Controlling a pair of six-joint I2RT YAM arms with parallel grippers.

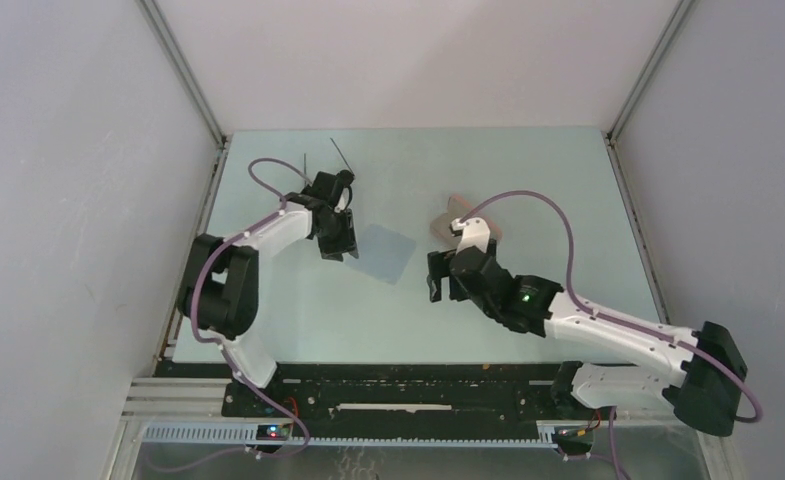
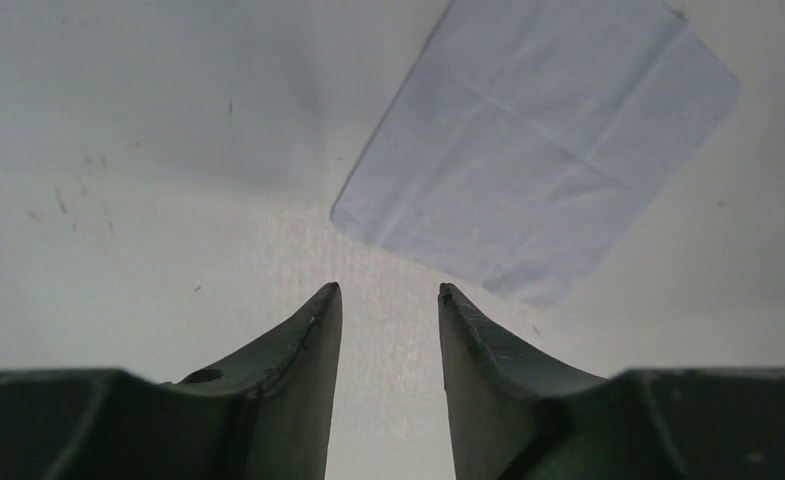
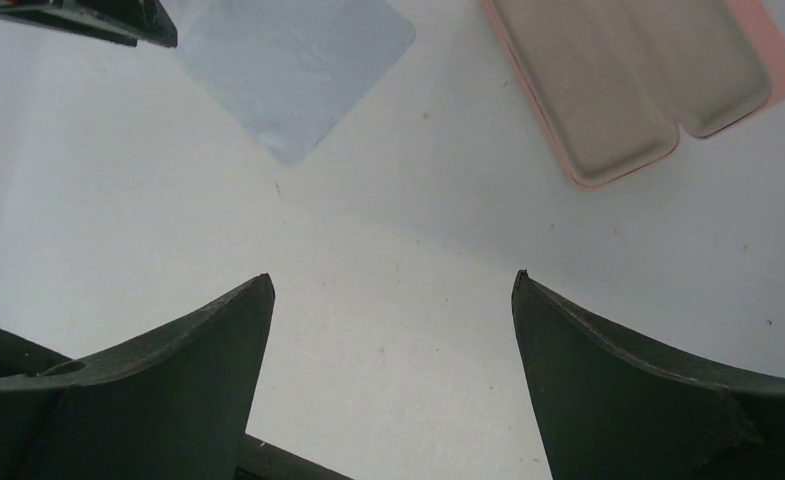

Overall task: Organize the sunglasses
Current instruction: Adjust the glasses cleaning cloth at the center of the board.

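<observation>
Right fingers (image 3: pixel 168 385) spread; pink case (image 3: pixel 628 90) lies open.

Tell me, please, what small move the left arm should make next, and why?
Probably swing the left pincer round toward the sunglasses: it is only partly open and empty, facing the light blue cloth, while only the thin wire arms show beyond its wrist in the top view.

We look steeply down on the whole surface (image 1: pixel 298 320) from above, behind its near edge. Both wrist views hover close over it, facing past the left pincer (image 2: pixel 389 290) and right pincer (image 3: pixel 393 280). All three share the light blue cloth (image 1: pixel 383 250).
</observation>
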